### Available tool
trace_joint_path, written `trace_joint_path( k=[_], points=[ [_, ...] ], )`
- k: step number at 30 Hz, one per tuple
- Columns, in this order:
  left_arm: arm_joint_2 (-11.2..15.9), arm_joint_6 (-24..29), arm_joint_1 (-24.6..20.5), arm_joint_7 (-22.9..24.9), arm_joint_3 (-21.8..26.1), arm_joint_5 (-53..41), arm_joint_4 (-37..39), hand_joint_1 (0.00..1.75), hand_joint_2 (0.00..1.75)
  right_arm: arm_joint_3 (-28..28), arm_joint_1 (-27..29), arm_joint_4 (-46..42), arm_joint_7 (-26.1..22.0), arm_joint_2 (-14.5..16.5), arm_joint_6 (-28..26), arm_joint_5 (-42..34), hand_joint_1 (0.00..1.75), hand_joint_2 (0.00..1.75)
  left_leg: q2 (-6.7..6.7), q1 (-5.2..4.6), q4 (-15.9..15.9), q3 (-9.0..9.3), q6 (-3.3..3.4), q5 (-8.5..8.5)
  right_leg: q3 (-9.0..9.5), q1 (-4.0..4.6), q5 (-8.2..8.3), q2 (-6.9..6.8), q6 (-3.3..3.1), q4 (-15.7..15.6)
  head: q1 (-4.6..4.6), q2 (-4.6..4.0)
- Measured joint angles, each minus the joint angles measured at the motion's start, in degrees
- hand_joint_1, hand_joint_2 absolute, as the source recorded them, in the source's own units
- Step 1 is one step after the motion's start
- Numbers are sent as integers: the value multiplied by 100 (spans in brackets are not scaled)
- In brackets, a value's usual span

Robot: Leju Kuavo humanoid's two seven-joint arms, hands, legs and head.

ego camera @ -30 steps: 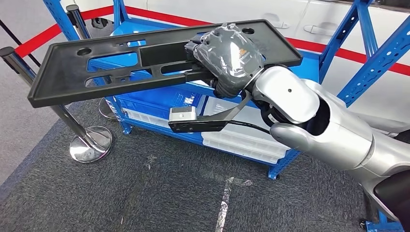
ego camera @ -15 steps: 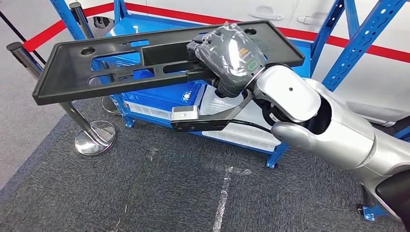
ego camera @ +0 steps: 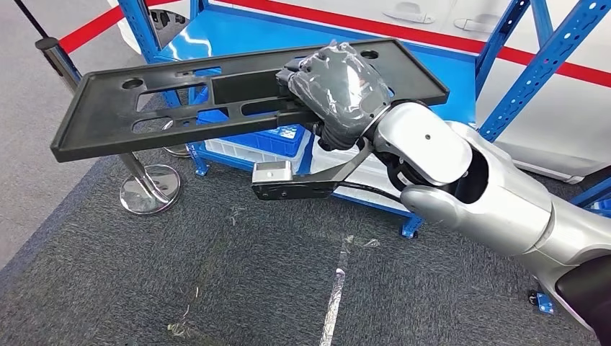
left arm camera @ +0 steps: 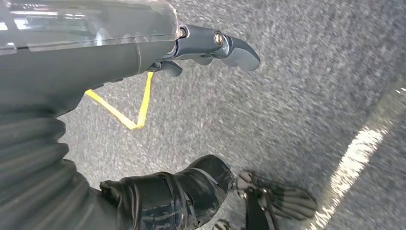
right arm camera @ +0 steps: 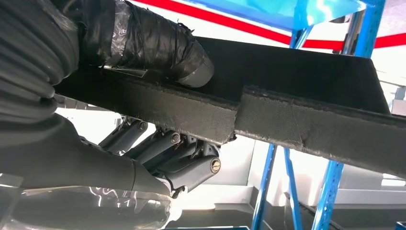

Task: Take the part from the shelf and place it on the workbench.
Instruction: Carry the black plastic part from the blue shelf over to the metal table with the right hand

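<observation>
The blue shelf (ego camera: 238, 32) stood over grey carpet (ego camera: 216, 288). In front of it, held in the air and tilted slightly, was the long black part (ego camera: 180, 97). The right hand (ego camera: 339, 83) gripped it, thumb on one face and fingers (right arm camera: 167, 148) on the other. The left hand (left arm camera: 210, 45) hung above the floor, apparently holding nothing, fingers apart.

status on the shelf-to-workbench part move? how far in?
Done: the black part is off the blue shelf. In hand: the right hand grips it to the right of its middle, carried above the grey carpet. Left: reaching a workbench and setting the part down. The left hand holds nothing.
</observation>
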Motion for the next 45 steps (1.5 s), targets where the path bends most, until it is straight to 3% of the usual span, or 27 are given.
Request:
trace_joint_path(
  k=[1, 3, 5, 7, 9, 11, 12, 14, 15, 16, 17, 19, 22, 24, 26, 27, 28, 29, 30, 31, 33, 35, 37, 39, 42, 43, 45],
  points=[
    [-9, 2, -1, 5, 0, -2, 2, 0, 175, 0, -2, 1, 0, 1, -1, -2, 175, 175, 1, -19, -4, -36, -1, 40, 283, 51, 83, -4, -114, -422, -8, 0],
    [-20, 3, -5, 11, 0, -4, 8, 0, 175, -3, -17, -1, 1, 3, -2, -2, 175, 175, 7, -11, -35, -79, -28, 133, 691, 137, 122, -13, -254, -1134, -31, 1],
    [-23, 2, -3, 14, 0, -10, 11, 0, 175, -6, -29, 3, 5, 2, 1, -3, 175, 175, 9, 41, -113, -96, -85, 258, 768, 180, 182, -11, -288, -1389, -26, 1],
    [-17, -4, 0, 5, 0, -24, 14, 0, 175, -6, -31, 10, 16, 1, 6, -3, 175, 175, -4, 50, -158, -136, -141, 251, 770, 139, 375, -21, -297, -1561, 1, 0],
    [-15, -16, 5, -10, 0, -40, 18, 0, 175, -5, -35, 10, 25, 4, 7, -3, 175, 175, -12, 47, 164, -259, -214, -132, 736, 66, 549, -47, -278, -1719, 14, 0],
    [-6, -20, 8, -11, 0, -48, 20, 0, 175, -3, -32, 14, 28, 4, 8, -3, 175, 175, -8, 100, 881, -431, -315, -616, 597, 23, 633, -66, -232, -1677, 11, 1],
    [3, -19, 8, -8, 0, -48, 20, 0, 175, -2, -23, 16, 31, 5, 9, -3, 175, 175, -6, 133, 1195, -478, -368, -713, 510, -7, 655, -74, -200, -1617, 4, 1],
    [9, -17, 6, 0, 0, -48, 20, 0, 175, 1, -9, 19, 33, 6, 11, -4, 175, 175, -1, 214, 1349, -363, -489, -553, 306, -88, 684, -85, -143, -1452, -1, -1],
    [9, -17, 4, 4, 0, -48, 20, 0, 175, 2, -9, 19, 34, 7, 11, -4, 175, 175, 4, 269, 1140, -173, -565, -399, 194, -134, 691, -87, -106, -1349, -3, -1],
    [-2, -20, -3, 7, 0, -47, 23, 0, 175, 2, -15, 19, 34, 7, 11, -4, 175, 175, 6, 306, 845, 37, -654, -358, 80, -164, 698, -85, -55, -1250, -13, 0],
    [4, -23, -13, 9, 0, -46, 24, 0, 175, 1, -23, 19, 34, 8, 11, -5, 175, 175, -6, 318, 543, 229, -697, -374, -28, -177, 704, -80, 0, -1151, -28, 0],
    [1, -30, -29, 13, 0, -45, 31, 0, 175, -3, -37, 20, 35, 10, 13, -4, 175, 175, -38, 304, 238, 360, -643, -508, -177, -158, 754, -61, 105, -1034, -44, 1],
    [0, -33, -12, 16, 0, -43, 33, 0, 175, -1, 5, 38, 35, 6, 21, -5, 175, 175, -39, 281, 219, 251, -392, -403, -267, -174, 802, -42, 191, -1000, -10, 1],
    [-1, -33, 5, 17, 0, -41, 33, 0, 175, 3, 50, 51, 32, 2, 28, -8, 175, 175, -20, 273, 203, 157, -247, -298, -362, -190, 417, -28, 211, -684, 13, 1],
    [1, -33, 4, 17, 0, -38, 33, 0, 175, 4, 58, 56, 29, 2, 29, -10, 175, 175, -16, 247, 199, 39, -159, -194, -513, -168, -169, -19, 209, 36, 33, 0],
    [1, -33, 3, 18, 0, -37, 33, 0, 175, 5, 60, 59, 29, 2, 29, -10, 175, 175, -18, 228, 199, -25, -140, -144, -560, -149, -338, -15, 195, 378, 35, 0],
    [1, -33, 4, 23, 0, -40, 33, 0, 175, 7, 64, 63, 30, 2, 30, -11, 175, 175, -19, 205, 199, -88, -129, -96, -545, -124, -379, -10, 164, 586, 36, 0],
    [1, -32, 6, 31, 0, -44, 33, 0, 175, 9, 72, 67, 31, 2, 31, -14, 175, 175, -20, 178, 198, -147, -121, -49, -444, -94, -300, -6, 113, 601, 34, 0],
    [0, -31, 7, 39, 0, -48, 33, 0, 175, 11, 78, 70, 32, 2, 31, -17, 175, 175, -20, 148, 197, -200, -114, -3, -242, -52, -149, -2, 36, 401, 34, 0],
    [-4, -28, 4, 47, 0, -52, 34, 0, 175, 12, 78, 72, 33, 2, 31, -19, 175, 175, -20, 130, 195, -240, -108, 41, 27, 2, -13, 4, -64, 60, 32, 1],
    [-20, -22, -6, 51, 1, -54, 40, 0, 175, 11, 66, 73, 36, 5, 33, -21, 175, 175, -18, 103, 174, -293, -121, 134, 565, 102, 32, 10, -243, -746, 25, 1],
    [-30, -19, -11, 42, 2, -54, 44, 0, 175, 10, 50, 73, 38, 9, 37, -21, 175, 175, -15, 119, 94, -310, -179, 266, 768, 157, -1, 21, -284, -1159, 35, 1],
    [-21, -20, -11, 31, 2, -54, 45, 0, 175, 11, 46, 75, 41, 9, 42, -21, 175, 175, -21, 134, -33, -314, -242, 392, 740, 148, 159, 15, -255, -1301, 53, 1],
    [-22, -31, 0, 25, 2, -54, 46, 0, 175, 15, 44, 79, 43, 24, 45, -21, 175, 175, -19, 123, 37, -371, -296, 181, 693, 104, 358, -12, -245, -1469, 52, 1],
    [-20, -39, 6, 19, 2, -54, 46, 0, 175, 20, 41, 84, 43, 41, 48, -21, 175, 175, -10, 135, 950, -570, -374, -597, 491, 83, 553, -31, -241, -1488, 41, 0],
    [-16, -39, 1, 18, 2, -54, 46, 0, 175, 22, 43, 84, 43, 42, 50, -21, 175, 175, -8, 140, 1282, -606, -400, -694, 396, 81, 594, -38, -228, -1443, 37, -1],
    [-14, -43, -5, 17, 2, -54, 46, 0, 175, 26, 47, 86, 43, 42, 55, -22, 175, 175, -5, 159, 1505, -464, -449, -520, 181, 68, 666, -52, -196, -1323, 36, -1]
  ],
)
